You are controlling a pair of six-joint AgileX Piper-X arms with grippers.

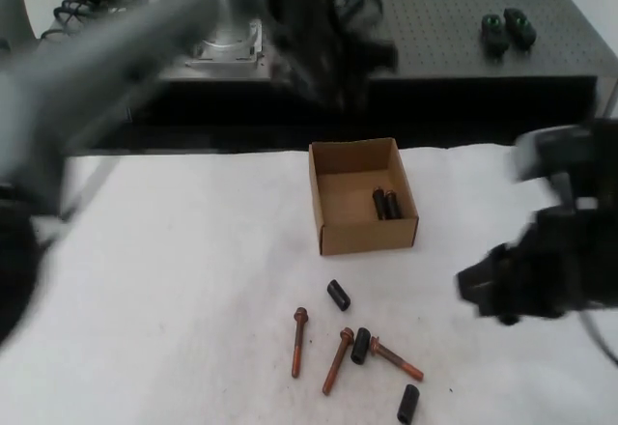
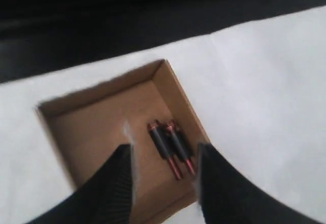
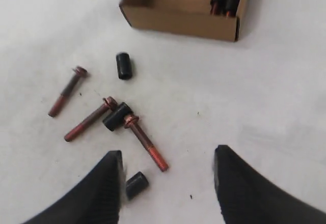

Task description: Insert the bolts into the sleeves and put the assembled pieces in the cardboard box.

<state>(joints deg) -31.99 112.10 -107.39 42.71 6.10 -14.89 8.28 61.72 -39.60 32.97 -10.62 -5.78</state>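
— White cloth (image 1: pixel 193 280) covers the near part of the bench. What lies closest on it?

— The nearest sleeve (image 1: pixel 408 404), black, lying alone. Just past it are three copper-coloured bolts (image 1: pixel 337 360), all flat on the cloth. A second sleeve (image 1: pixel 360 346) sits between the heads of two of them. The remaining bolt lies a little apart to one side.

— And the right gripper (image 3: pixel 167 155)?

— It hangs over those loose bolts with its fingers spread wide and holds nothing.

— Farther on?

— A third sleeve (image 1: pixel 338 296) lies by itself between the bolts and the cardboard box (image 1: pixel 367 235). The box stands open on the cloth. Inside it, two assembled pieces (image 1: pixel 386 203) lie side by side, touching, close along one wall.

— Where is the left gripper (image 2: pixel 164 150)?

— Above the box, looking down into it. Its jaws are apart and empty.

— Anything behind?

— A dark perforated table (image 1: pixel 454 19) stands past the cloth's far edge. Two small dark green objects (image 1: pixel 507 29) rest next to each other on it.
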